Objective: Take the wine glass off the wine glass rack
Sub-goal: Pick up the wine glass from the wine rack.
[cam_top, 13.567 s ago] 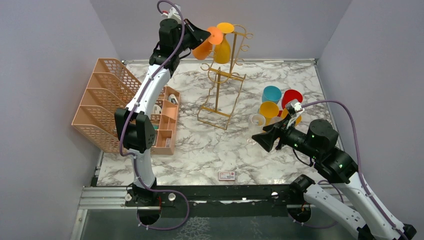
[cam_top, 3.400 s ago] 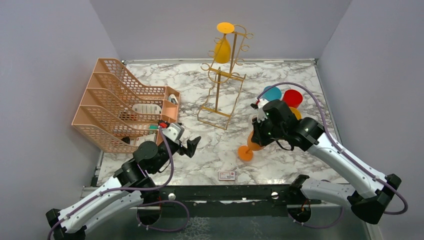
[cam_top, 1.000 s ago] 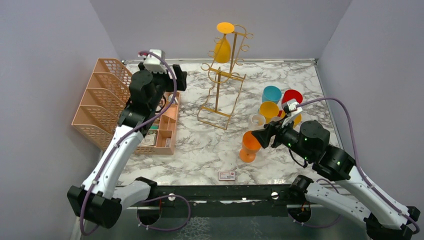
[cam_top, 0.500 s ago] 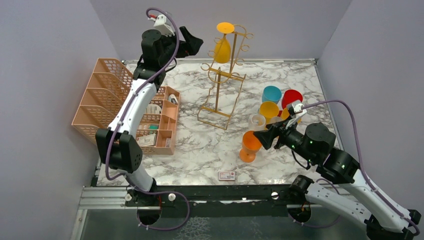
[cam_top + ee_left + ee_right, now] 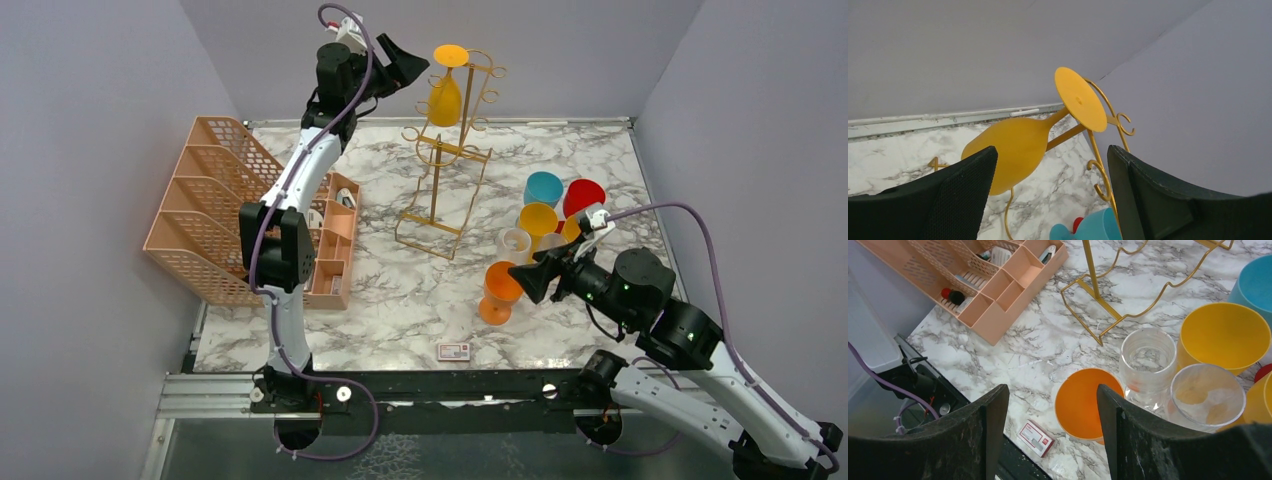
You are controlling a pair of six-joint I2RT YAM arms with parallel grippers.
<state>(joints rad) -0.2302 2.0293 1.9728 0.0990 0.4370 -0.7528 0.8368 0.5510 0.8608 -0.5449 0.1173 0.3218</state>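
Reaching farther right than half a second ago, the left gripper now hangs high at the far wall, just left of the yellow wine glass. Its jaws are spread wide and grasp nothing. In the wrist view the glass lies in the gap between the two fingers, touching neither.

This glass is opaque yellow, with a rounded bowl, a short thin stem and a flat round foot. It hangs upside down at the top of the wine glass rack, a thin gold wire stand at the far middle of the marble table. The foot is up and the bowl points down; the long axis is close to upright, leaning slightly left at the bowl end.

From the left wrist the bowl's rim is cut off behind the near finger, and the foot covers the hook that carries it.

Near right, the right gripper is also released, just beside an orange wine glass standing upright on the table. Its wrist camera looks down into that bowl.
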